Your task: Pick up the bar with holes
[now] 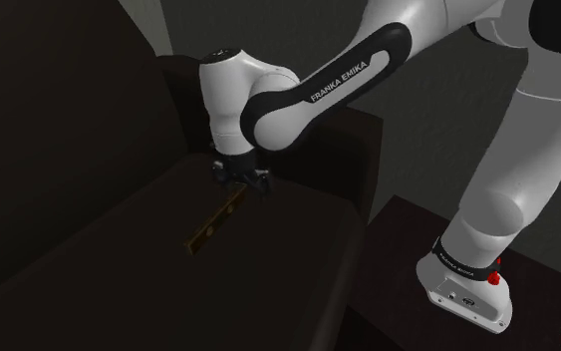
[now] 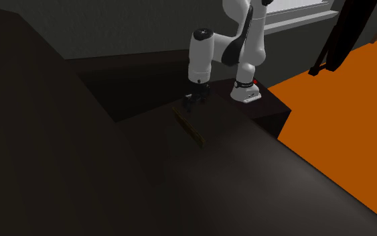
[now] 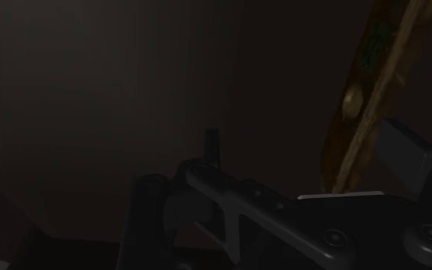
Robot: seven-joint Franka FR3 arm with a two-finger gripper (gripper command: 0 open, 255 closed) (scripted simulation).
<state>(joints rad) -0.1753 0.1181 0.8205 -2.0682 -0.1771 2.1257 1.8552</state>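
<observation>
Low on the dark brown couch seat (image 1: 119,269), close to its edge under the armrest (image 1: 353,150): black two-finger gripper (image 1: 243,182), fingers parted, straddling one end of the slim, brass-coloured flat bar with round holes (image 1: 216,219). Seen from the wrist, that end sitting just beside the grey pad (image 3: 406,149) of one finger, farther from the other; contact impossible to tell, nothing clasped. Standing on its long narrow edge along the seat, free end pointing toward the seat's middle.
</observation>
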